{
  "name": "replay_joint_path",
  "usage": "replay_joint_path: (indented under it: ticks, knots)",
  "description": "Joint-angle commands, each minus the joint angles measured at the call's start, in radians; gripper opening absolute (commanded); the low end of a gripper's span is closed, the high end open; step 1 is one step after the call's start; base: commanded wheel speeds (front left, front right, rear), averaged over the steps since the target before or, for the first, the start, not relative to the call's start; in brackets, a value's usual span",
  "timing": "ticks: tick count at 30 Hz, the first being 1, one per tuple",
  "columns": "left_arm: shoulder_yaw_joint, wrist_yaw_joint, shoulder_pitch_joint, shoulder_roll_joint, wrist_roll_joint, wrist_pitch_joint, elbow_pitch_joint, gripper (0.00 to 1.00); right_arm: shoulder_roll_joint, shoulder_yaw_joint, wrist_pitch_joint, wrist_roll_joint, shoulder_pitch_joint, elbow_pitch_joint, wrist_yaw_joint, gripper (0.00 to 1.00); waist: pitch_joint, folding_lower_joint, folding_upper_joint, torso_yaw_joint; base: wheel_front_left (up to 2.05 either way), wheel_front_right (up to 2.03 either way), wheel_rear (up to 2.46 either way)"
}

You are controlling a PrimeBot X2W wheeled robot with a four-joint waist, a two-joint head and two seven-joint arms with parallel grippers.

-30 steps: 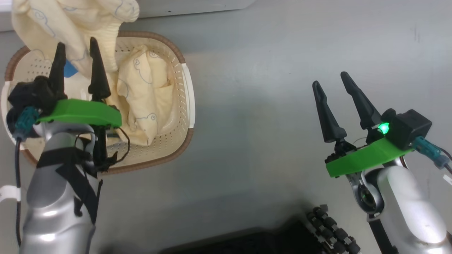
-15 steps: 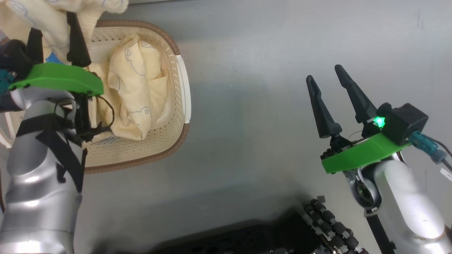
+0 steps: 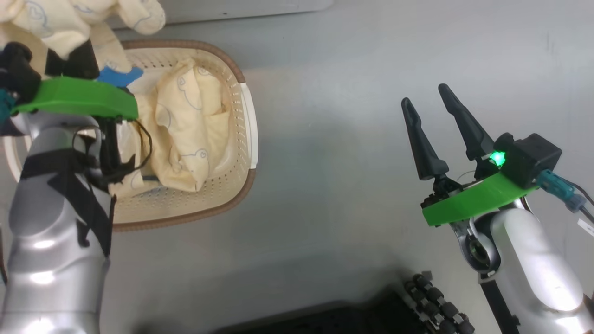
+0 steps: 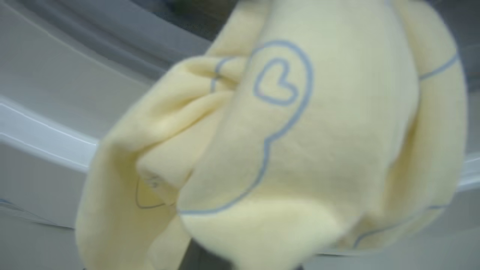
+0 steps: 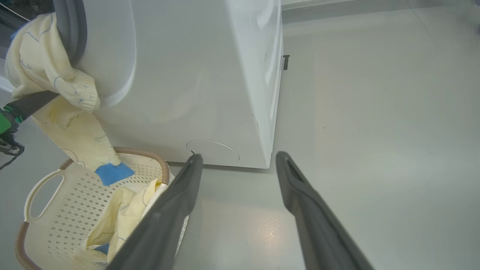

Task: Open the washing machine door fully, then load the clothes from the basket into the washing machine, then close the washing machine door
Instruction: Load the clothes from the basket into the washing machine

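The loading step is in hand. The left gripper [image 3: 69, 60] has its two dark fingers pressed together on a soft pale yellow garment [image 4: 285, 150] with thin blue line drawings. The cloth bunches up over the fingers, and a long bit hangs down below them with a small blue cloth piece [image 3: 118, 75] at its end. Just under this gripper and to its right sits the small cream plastic basket [image 3: 185, 217] with holes and a brown rim. More of the yellow clothes [image 3: 195, 125] lie inside it. Far off to the right, the right gripper [image 3: 424, 93] hangs over the bare grey floor [image 3: 348, 139] with its fingers spread wide and nothing between them. Next, I think the left gripper must push the cloth deep into the big white washing machine [image 5: 195, 82] and let go, so the hanging bit does not slip back out. The left wrist view gives the cloth up close, with a blue heart drawing. The right wrist view gives more: the top of the garment reaches the machine's grey rubber mouth [image 5: 71, 33], right in front of the left gripper.
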Motion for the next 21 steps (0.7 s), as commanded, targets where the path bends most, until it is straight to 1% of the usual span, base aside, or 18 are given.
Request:
replay_joint_path:
  ticks: [1,5,9,12,16,21]
  knots:
    - [0.025,0.000,0.054,0.021,0.016,-0.006,-0.053,0.00,-0.006,0.016,-0.007,0.008,0.022,-0.018,-0.003,1.00,-0.029,0.0000,0.0000,0.013,0.00,0.00,0.00]
    - [0.017,0.000,0.105,0.013,0.057,-0.006,-0.125,0.00,-0.008,0.024,-0.007,0.013,0.026,-0.004,-0.003,1.00,-0.070,0.0000,0.0000,0.027,0.00,0.00,0.00]
    - [0.017,0.000,0.140,0.007,0.072,-0.006,-0.179,0.00,-0.003,0.032,-0.007,0.023,0.027,0.004,-0.003,1.00,-0.100,0.0000,0.0000,0.033,0.00,0.00,0.00]
    - [0.019,0.000,0.146,0.015,0.076,-0.006,-0.198,0.00,0.003,0.041,-0.007,0.027,0.027,0.010,-0.003,1.00,-0.115,0.0000,0.0000,0.028,0.00,0.00,0.00]
    - [0.012,0.000,0.114,0.047,0.089,-0.006,-0.204,0.00,0.012,0.055,-0.007,0.032,0.024,0.018,-0.003,1.00,-0.123,0.0000,0.0000,0.012,0.00,0.00,0.00]
    - [-0.003,0.000,0.037,0.082,0.074,0.013,-0.182,0.00,0.021,0.063,-0.007,0.044,0.025,0.021,-0.003,1.00,-0.123,0.0000,0.0000,-0.015,0.00,0.00,0.00]
